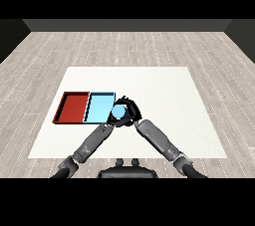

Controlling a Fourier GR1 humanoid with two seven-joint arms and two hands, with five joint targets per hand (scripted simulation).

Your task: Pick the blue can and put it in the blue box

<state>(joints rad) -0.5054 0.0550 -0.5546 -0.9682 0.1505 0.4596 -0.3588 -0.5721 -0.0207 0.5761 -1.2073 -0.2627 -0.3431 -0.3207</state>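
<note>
The blue can shows its round light-blue top at the right rim of the light blue tray. My right hand is curled round the can from the right and the far side. My left hand lies just below and left of the can, close to the blue tray's near right corner, and is largely hidden there. I cannot make out whether the can rests on the table or hangs above it.
The red tray lies directly left of the blue tray, sharing a wall with it. The white table stretches to the right and to the far side of the hands. Both forearms meet in a V in front of the trays.
</note>
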